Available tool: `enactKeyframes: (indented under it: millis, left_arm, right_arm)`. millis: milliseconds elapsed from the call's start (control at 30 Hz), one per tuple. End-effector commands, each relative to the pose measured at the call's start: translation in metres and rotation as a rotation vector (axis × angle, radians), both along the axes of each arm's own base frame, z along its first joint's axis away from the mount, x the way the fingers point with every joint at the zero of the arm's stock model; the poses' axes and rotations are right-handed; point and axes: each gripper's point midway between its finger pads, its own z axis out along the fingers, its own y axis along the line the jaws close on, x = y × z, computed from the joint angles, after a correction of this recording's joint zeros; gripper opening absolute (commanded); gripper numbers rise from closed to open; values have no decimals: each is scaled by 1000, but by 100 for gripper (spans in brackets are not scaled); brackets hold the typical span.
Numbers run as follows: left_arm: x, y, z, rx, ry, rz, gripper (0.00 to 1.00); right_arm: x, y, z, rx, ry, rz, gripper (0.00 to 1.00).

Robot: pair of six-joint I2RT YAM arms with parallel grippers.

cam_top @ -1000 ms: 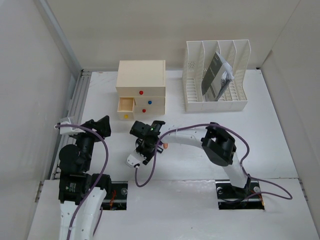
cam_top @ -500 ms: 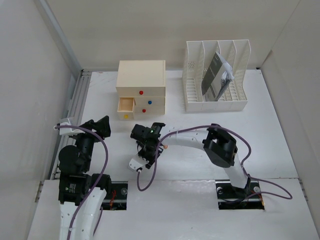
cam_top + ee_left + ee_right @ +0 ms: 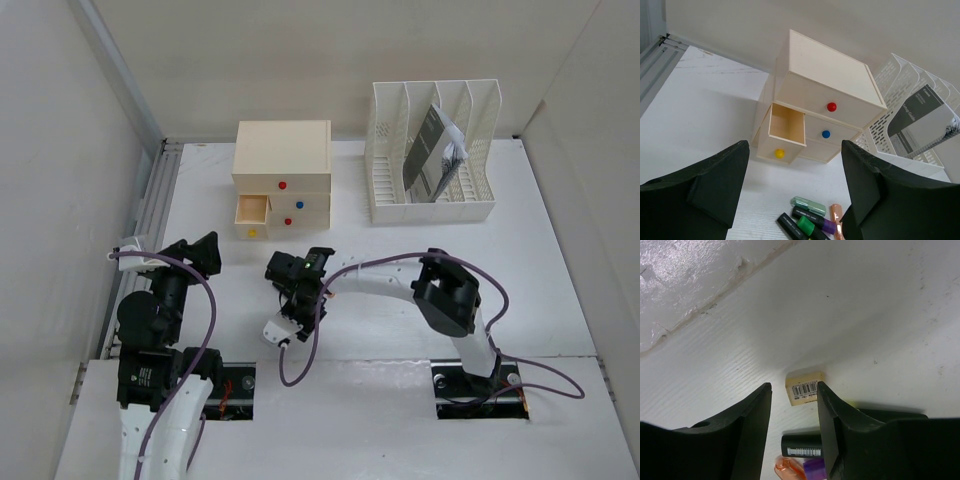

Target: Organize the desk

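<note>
The white desk [image 3: 540, 260] holds a cluster of highlighters [image 3: 812, 215]: green, black with a green cap, purple and orange. My right gripper [image 3: 298, 292] reaches left over them and hides them from the top view. In the right wrist view it [image 3: 794, 386] is open, with a small beige eraser [image 3: 804, 388] bearing a barcode lying on the desk between its fingertips, close to the right finger. A black marker [image 3: 801, 445] lies near the eraser. My left gripper [image 3: 200, 250] is open and empty, held above the desk's left side [image 3: 794, 147].
A beige drawer box [image 3: 282, 160] stands at the back, its yellow-knob drawer [image 3: 785, 131] pulled open and empty. A white file rack [image 3: 470, 190] holding a grey booklet [image 3: 428, 150] stands at the back right. The aluminium rail [image 3: 150, 210] runs along the left.
My right gripper has moved a little toward the near edge and to the right over the highlighters. The left arm has not moved.
</note>
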Motion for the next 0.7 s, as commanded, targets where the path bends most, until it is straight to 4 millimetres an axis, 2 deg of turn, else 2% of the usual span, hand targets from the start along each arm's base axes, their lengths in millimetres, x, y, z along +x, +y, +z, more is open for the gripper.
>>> enactKeyframes:
  millis: [0,300,433,567,667]
  left_arm:
    - [-2,1,14,-8,-61,6,72]
    - [-2,1,14,-8,-61,6,72]
    - [-2,1,14,-8,-61,6,72]
    - [-2,1,14,-8,-61,6,72]
    - [-2,1,14,-8,-61,6,72]
  right_arm:
    - [-7,0,-2,-1,9,22,47]
    - [2,14,-3,37,-27,19,52]
    - [5,16,-14,19,-27,9,52]
    - [9,21,-13,36,-44,7,52]
    - [11,18,-23,9,-52,4,52]
